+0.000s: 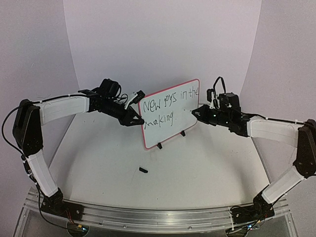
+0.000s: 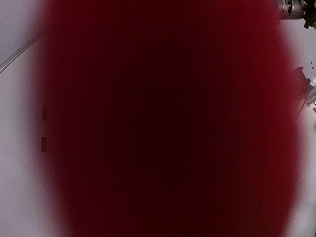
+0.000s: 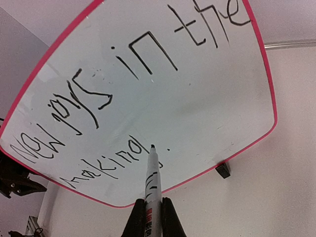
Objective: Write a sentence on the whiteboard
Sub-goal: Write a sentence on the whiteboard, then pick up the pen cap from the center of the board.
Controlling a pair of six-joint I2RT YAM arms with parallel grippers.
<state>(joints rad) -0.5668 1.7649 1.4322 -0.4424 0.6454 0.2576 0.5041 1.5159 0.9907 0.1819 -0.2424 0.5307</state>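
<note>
The whiteboard [image 1: 183, 117], white with a red-pink frame, stands on black feet at mid-table. The sentence [image 1: 169, 102] reads "New joys in the making." in two black rows; it also shows in the right wrist view [image 3: 91, 96]. My left gripper [image 1: 139, 120] is at the board's left edge and seems shut on it. The left wrist view is filled by a dark red blur of the frame [image 2: 163, 123], and its fingers are hidden. My right gripper [image 3: 153, 201] is shut on the marker pen [image 3: 152, 177]. The pen's tip is beside the final dot, right after "making".
A small black cap [image 1: 143, 170] lies on the table in front of the board. The board's black foot [image 3: 223, 170] rests near its lower right corner. A white curved backdrop rises behind. An aluminium rail [image 1: 148, 217] runs along the near edge.
</note>
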